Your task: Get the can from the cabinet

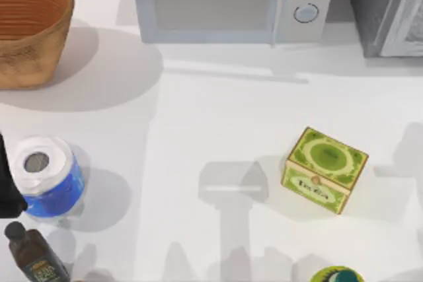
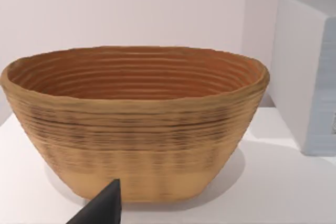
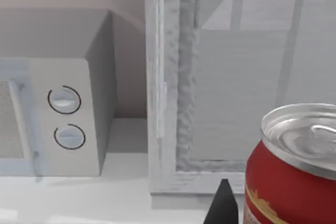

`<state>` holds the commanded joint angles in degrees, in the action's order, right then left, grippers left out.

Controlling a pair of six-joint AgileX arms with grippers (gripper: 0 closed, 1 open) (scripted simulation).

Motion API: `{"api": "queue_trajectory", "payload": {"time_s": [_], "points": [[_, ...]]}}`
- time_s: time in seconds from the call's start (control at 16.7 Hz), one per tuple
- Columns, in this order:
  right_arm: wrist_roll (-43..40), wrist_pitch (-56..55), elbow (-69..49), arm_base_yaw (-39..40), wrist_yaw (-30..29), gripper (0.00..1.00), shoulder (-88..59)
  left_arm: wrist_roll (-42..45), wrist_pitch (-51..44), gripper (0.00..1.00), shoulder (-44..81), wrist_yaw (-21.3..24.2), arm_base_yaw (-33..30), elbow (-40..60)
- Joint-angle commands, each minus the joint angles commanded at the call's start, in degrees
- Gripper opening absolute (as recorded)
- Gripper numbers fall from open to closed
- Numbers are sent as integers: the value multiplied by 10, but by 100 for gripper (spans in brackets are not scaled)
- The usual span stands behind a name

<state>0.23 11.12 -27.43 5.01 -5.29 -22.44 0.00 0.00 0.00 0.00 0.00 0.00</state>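
Can [image 3: 294, 166] sits close beside the right jaws' dark fingertip [image 3: 223, 205], out before the cabinet [image 3: 236, 82] (its pale door facing); grip state I cannot tell. Judged mostly done, carrying clear remains.

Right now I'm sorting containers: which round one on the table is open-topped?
The basket at far left; the paper roll and bottle aren't open bowls.

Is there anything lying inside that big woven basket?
No, the left wrist view looks into the basket and shows only its bare ribbed inner wall, with no object inside.
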Motion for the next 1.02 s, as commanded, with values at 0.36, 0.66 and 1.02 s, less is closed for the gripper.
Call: {"api": "queue_trajectory", "payload": {"time_s": [0.36,0.66,1.02], "points": [[-2,-92,237,-42,44,0,189,0,0,100,0,0,0,0],[-2,-111,274,-50,53,0,224,0,0,100,0,0,0,0],[-1,-134,266,-53,66,0,187,0,0,100,0,0,0,0]]}}
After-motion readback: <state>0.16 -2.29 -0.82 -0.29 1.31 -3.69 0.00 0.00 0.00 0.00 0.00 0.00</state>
